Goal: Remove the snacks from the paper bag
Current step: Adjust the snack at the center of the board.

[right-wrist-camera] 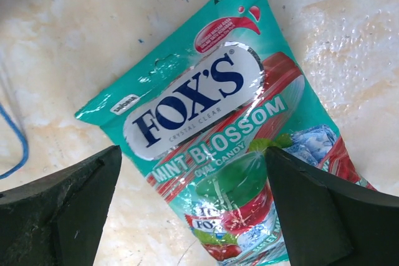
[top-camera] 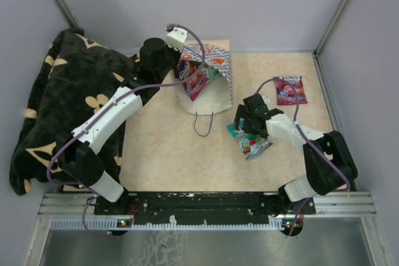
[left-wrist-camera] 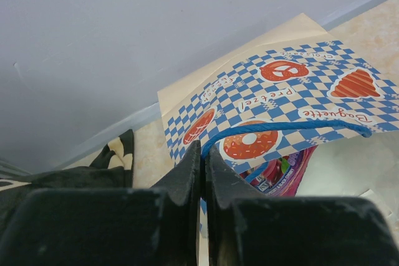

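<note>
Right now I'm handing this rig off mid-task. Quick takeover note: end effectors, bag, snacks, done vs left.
Left end effector: shut on the cord handle of the paper bag, which rests on the table.
Right end effector: open, over the teal packet, which lies flat on the table.
Done: two snacks are out. They are the teal packet and a purple-pink packet near the far right corner.
Left: two packets inside the bag show at its mouth. I can't tell whether more lie under them.
</note>
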